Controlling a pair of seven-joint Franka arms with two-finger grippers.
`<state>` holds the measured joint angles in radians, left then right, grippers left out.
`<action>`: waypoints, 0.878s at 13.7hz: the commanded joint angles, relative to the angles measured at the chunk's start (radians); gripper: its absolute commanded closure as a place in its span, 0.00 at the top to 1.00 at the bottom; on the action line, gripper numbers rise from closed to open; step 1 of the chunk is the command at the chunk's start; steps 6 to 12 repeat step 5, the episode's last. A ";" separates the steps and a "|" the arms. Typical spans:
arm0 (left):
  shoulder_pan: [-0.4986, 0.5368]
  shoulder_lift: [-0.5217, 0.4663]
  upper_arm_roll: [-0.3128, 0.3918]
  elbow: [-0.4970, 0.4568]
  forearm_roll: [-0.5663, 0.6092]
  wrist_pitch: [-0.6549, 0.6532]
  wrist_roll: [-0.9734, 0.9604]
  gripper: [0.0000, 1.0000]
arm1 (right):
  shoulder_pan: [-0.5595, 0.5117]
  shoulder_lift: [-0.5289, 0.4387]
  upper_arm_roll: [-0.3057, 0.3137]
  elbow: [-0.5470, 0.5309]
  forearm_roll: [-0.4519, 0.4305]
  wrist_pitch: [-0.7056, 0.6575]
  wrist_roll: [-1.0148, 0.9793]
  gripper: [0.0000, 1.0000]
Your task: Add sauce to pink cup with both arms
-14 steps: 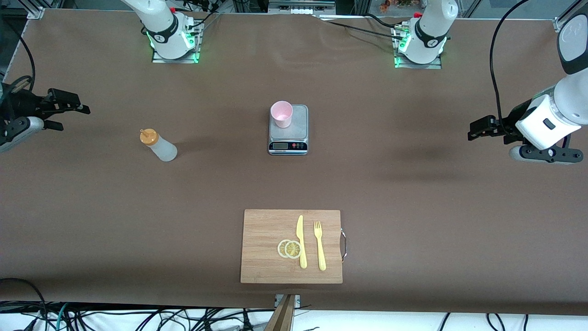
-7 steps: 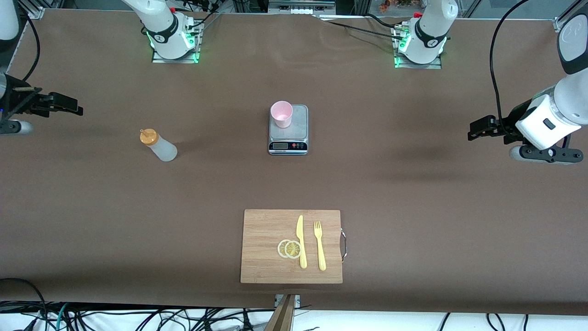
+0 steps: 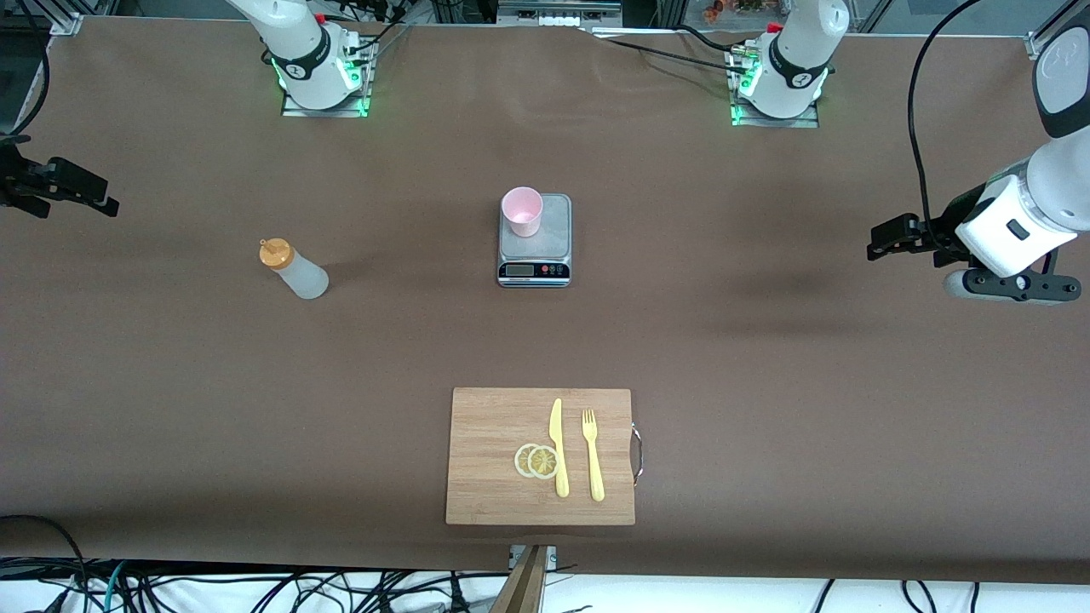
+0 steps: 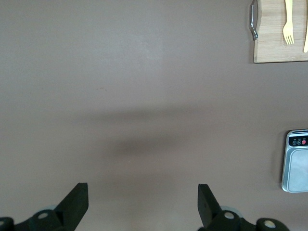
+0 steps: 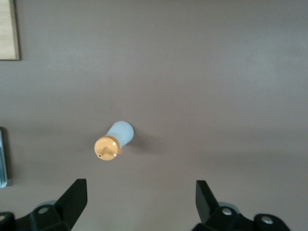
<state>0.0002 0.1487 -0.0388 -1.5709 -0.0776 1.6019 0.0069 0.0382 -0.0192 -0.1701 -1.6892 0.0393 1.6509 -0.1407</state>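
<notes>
Sauce bottle (image 3: 294, 270) stands upright on the tabletop toward the right arm's end, well apart from the pink cup (image 3: 522, 210) on the grey scale (image 3: 534, 241). Likely light, soft-walled and squeezable; grip mid-body, below the orange cap (image 5: 106, 149). Right gripper (image 5: 139, 204) and left gripper (image 4: 143, 204) hang over bare tabletop, fingers fully spread, holding nothing.

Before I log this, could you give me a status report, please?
Left gripper and right gripper open, empty, over table ends. Sauce upright, untouched; pink cup on scale. Nothing between.
</notes>
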 commanded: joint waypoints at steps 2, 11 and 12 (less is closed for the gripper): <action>-0.005 0.008 -0.001 0.025 -0.001 -0.019 0.008 1.00 | -0.026 0.041 0.046 0.080 -0.007 -0.077 0.101 1.00; -0.006 0.011 -0.001 0.025 -0.001 -0.019 0.008 1.00 | -0.031 0.039 0.072 0.072 -0.013 -0.075 0.093 1.00; -0.006 0.011 -0.001 0.025 -0.001 -0.019 0.008 1.00 | -0.031 0.039 0.072 0.072 -0.013 -0.075 0.093 1.00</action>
